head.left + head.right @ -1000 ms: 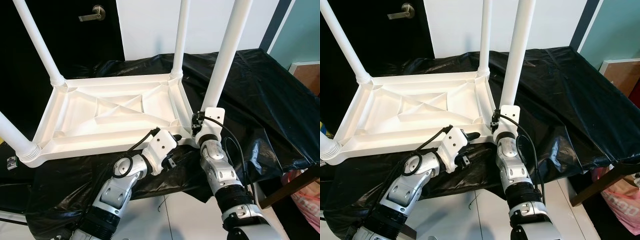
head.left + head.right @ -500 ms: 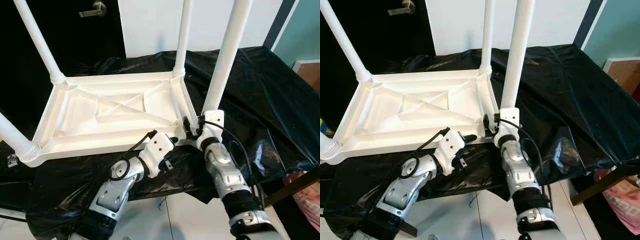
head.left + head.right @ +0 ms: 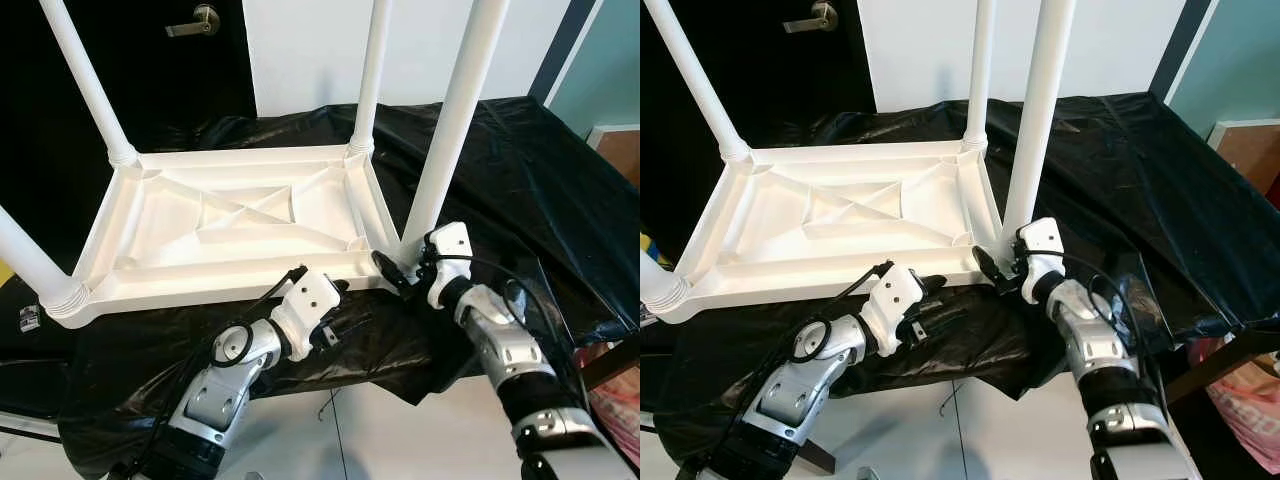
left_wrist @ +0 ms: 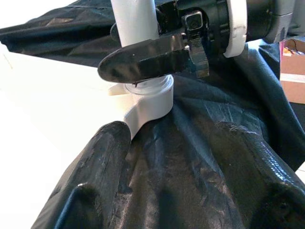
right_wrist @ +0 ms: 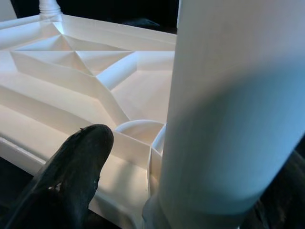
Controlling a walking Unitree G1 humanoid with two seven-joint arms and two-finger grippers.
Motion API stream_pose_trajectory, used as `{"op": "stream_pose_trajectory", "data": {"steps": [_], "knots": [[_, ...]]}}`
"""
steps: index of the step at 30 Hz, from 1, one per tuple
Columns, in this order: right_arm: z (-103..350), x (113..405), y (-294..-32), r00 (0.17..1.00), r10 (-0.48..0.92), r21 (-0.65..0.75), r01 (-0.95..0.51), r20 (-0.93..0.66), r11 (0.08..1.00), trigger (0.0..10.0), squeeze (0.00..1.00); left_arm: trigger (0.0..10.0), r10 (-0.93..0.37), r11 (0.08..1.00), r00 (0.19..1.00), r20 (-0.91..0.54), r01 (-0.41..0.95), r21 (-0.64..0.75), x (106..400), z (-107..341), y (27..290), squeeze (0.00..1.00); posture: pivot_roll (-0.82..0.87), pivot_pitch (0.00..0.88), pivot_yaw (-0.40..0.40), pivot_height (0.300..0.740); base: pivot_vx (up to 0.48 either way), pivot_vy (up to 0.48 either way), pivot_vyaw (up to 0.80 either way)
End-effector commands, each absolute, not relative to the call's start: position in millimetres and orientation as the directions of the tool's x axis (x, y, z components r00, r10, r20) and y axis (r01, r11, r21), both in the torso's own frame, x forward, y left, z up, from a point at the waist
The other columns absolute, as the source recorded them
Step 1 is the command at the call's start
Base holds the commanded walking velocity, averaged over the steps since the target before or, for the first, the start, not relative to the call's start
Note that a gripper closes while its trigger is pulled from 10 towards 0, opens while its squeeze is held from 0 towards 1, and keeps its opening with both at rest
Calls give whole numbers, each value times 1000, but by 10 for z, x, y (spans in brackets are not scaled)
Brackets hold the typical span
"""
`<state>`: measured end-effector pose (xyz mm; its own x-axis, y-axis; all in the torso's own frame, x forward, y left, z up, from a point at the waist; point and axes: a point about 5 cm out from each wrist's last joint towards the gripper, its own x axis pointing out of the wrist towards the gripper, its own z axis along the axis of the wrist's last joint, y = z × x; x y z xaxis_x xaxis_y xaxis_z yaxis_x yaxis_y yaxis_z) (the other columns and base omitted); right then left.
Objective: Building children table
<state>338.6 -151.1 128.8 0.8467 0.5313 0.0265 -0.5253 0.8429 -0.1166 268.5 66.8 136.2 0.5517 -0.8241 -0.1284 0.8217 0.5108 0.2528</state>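
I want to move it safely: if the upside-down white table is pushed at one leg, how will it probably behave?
The white table looks like thin ribbed plastic, so probably light and stiff. It lies on a wrinkled black sheet, so it may slide easily. The tall near leg, with the right gripper around its base, gives leverage, so a high push could tip it.

The two head views look forward and down from above onto the upturned white table (image 3: pixel 240 225) on its black sheet (image 3: pixel 520 180), both arms reaching in from below. The left wrist view sits low and close, facing the near corner leg (image 4: pixel 138 28) and the right gripper (image 4: pixel 152 59). The right wrist view is pressed against that same leg (image 5: pixel 228 109), facing across the table's ribbed underside, which the head views share.
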Motion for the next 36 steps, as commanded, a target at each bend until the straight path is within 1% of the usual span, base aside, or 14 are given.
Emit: {"op": "stream_pose_trajectory", "data": {"steps": [1, 5, 6, 8, 9, 10, 18, 22, 23, 26, 27, 30, 33, 36], "knots": [[1270, 3411, -1477, 823, 568, -146, -562, 5, 814, 10000, 0, 10000, -824, 512, 551, -130, 824, 243, 2663, 1352, 647, 0, 10, 24, -22, 740, 0, 0, 0], [1270, 3462, -1457, 809, 587, -171, -582, -21, 795, 10000, 0, 10000, -826, 509, 548, -130, 826, 242, 2664, 1361, 633, 0, 13, 23, -24, 740, 0, 0, 0], [1271, 3483, -1452, 803, 595, -174, -590, -28, 788, 9490, 0, 10000, -827, 509, 548, -129, 826, 242, 2663, 1363, 631, 0, 13, 23, -24, 740, 0, 0, 0], [1271, 3483, -1452, 803, 595, -174, -590, -28, 788, 9490, 0, 10000, -827, 509, 548, -129, 826, 242, 2663, 1363, 631, 0, 13, 23, -24, 740, 0, 0, 0], [1268, 3497, -1449, 800, 599, -177, -594, -33, 784, 4353, 0, 10000, -826, 510, 548, -129, 826, 241, 2659, 1362, 632, 0, 18, 25, -26, 740, 0, 0, 0], [1262, 3508, -1453, 799, 601, -178, -597, -36, 782, 0, 0, 10000, -826, 512, 549, -129, 825, 240, 2654, 1361, 634, 0, 21, 26, -28, 740, 0, 0, 0], [1129, 3485, -1498, 790, 607, -148, -612, -83, 777, 0, 0, 10000, -817, 525, 561, -130, 819, 232, 2630, 1356, 650, 0, 32, 40, -38, 740, 0, 0, 0], [1076, 3478, -1528, 809, 582, -91, -588, -87, 804, 0, 0, 10000, -815, 529, 564, -130, 817, 227, 2622, 1354, 646, 0, 33, 43, -41, 740, 0, 0, 0], [1068, 3478, -1525, 820, 566, -82, -572, -85, 816, 10000, 0, 10000, -814, 531, 566, -130, 816, 227, 2620, 1352, 649, 0, 34, 47, -44, 740, 0, 0, 0], [1044, 3494, -1517, 862, 499, -58, -505, -89, 861, 10000, 0, 10000, -811, 536, 570, -131, 814, 225, 2618, 1345, 659, 0, 34, 47, -47, 740, 0, 0, 0], [1044, 3494, -1517, 862, 499, -58, -505, -89, 861, 10000, 0, 10000, -811, 536, 570, -131, 814, 225, 2618, 1345, 659, 0, 34, 47, -47, 740, 0, 0, 0], [994, 3503, -1490, 916, 386, -37, -392, -108, 919, 10000, 0, 10000, -807, 542, 576, -131, 810, 224, 2631, 1336, 664, 0, 33, 30, -51, 740, 0, 0, 0], [947, 3492, -1439, 953, 279, 13, -280, -121, 960, 10000, 0, 10000, -803, 547, 583, -128, 805, 230, 2662, 1346, 667, 0, 33, 16, -52, 740, 0, 0, 0], [920, 3466, -1387, 981, 156, 15, -156, -115, 988, 10000, 0, 10000, -799, 551, 588, -125, 800, 240, 2711, 1364, 671, 0, 30, 0, -49, 740, 0, 0, 0]]}}
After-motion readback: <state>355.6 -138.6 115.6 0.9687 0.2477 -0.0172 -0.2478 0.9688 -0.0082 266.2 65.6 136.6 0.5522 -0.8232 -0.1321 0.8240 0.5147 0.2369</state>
